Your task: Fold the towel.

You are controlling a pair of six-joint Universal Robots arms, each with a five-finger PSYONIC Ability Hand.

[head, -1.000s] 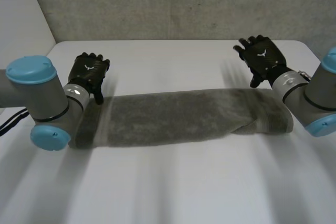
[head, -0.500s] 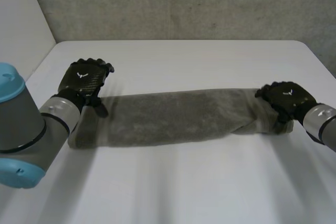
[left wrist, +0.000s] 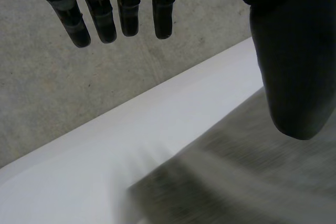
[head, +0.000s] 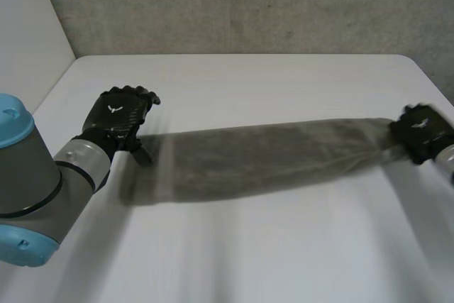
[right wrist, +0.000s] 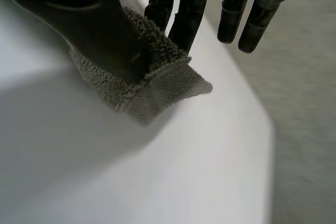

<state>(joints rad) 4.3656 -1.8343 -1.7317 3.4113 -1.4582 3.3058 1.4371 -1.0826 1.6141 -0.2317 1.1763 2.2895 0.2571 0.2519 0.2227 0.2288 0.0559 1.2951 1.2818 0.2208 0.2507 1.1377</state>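
Right hand [head: 422,133] grips the short end of the towel [head: 262,161] at the 3 o'clock edge of the table [head: 269,83], thumb clamped over the pile against the fingers behind it. This looks like a hold for carrying that end across, so the step in hand is probably the fold that halves the strip's length.

The white table is bare apart from the cloth, which leaves room for such a sweep. The towel is a long, narrow grey band, apparently already doubled lengthwise, running from about 9 o'clock to 3 o'clock and drawn out fairly straight. A straight band should fold with cleaner edges.

The left arm [head: 32,175] reaches in from 8 o'clock. The left hand [head: 117,118] hovers at the towel's 9 o'clock end with fingers straight, spread from the thumb and holding nothing; the cloth lies just under the thumb. Placed there, it could pin or take that end as an anchor.

Smallest, the towel corner [right wrist: 178,85] juts past the right hand's pinch and seems raised slightly off the table.
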